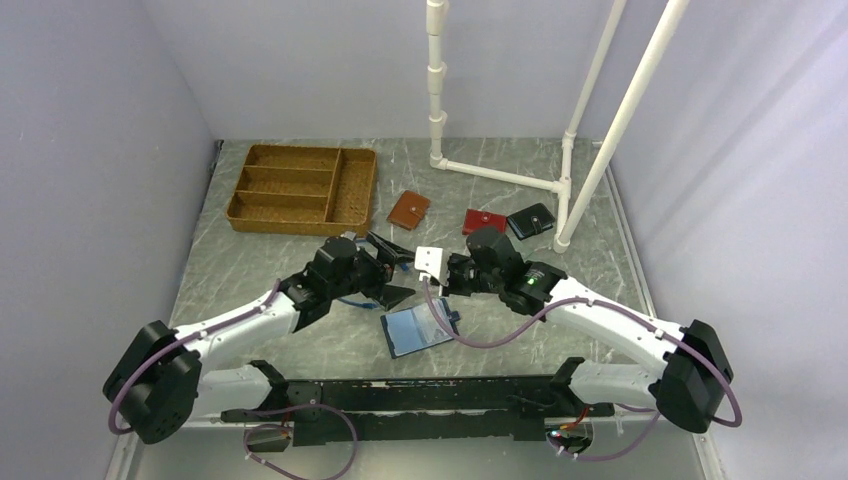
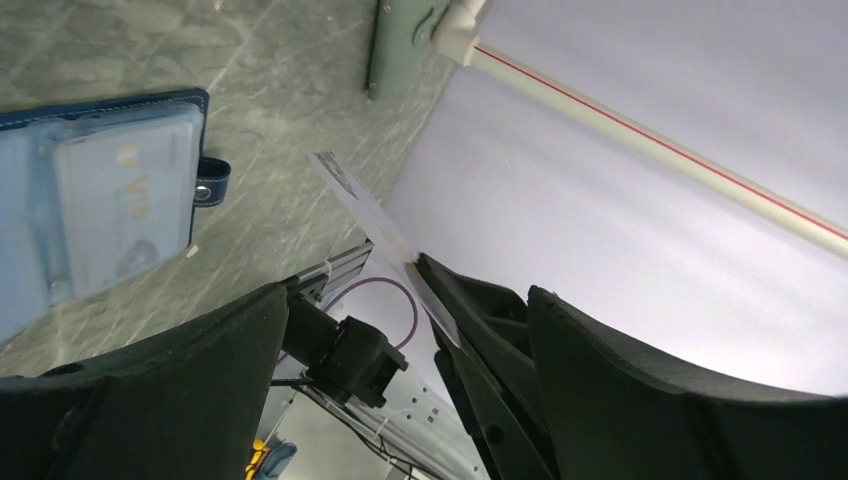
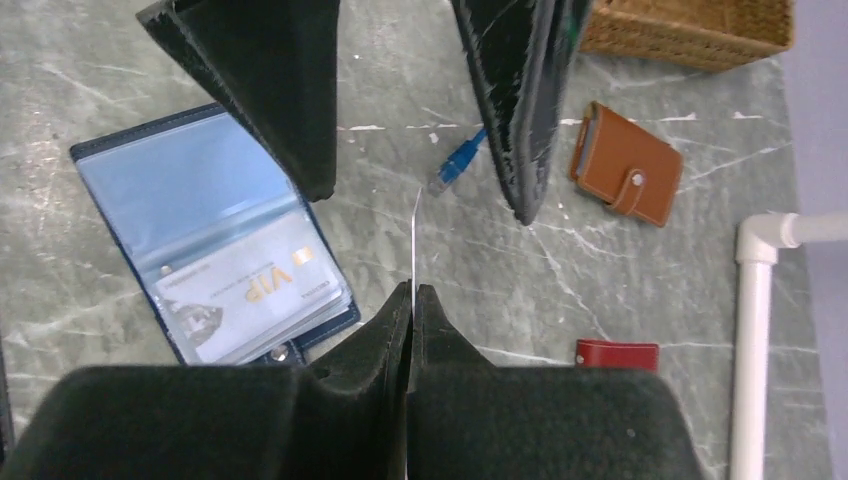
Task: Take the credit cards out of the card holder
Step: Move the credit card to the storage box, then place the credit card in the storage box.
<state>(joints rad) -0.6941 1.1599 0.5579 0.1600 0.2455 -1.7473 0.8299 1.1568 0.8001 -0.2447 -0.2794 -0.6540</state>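
Observation:
The navy card holder (image 1: 420,328) lies open on the table, its glossy blue sleeves up. A pale credit card marked VIP (image 3: 250,290) sits in its sleeve. My right gripper (image 3: 411,290) is shut on another white credit card (image 1: 430,262) and holds it in the air above the table, seen edge-on in the right wrist view. My left gripper (image 1: 392,270) is open. Its fingers (image 3: 270,90) stand wide on either side of that card's far end without touching it. In the left wrist view the card (image 2: 375,225) sticks up from the right gripper's black fingertips (image 2: 470,300).
A wicker divider tray (image 1: 302,187) stands at the back left. A tan wallet (image 1: 408,210), a red wallet (image 1: 484,220) and a black wallet (image 1: 530,221) lie behind the grippers. A white pipe frame (image 1: 500,175) rises at the back right. A blue cable plug (image 3: 455,162) lies on the table.

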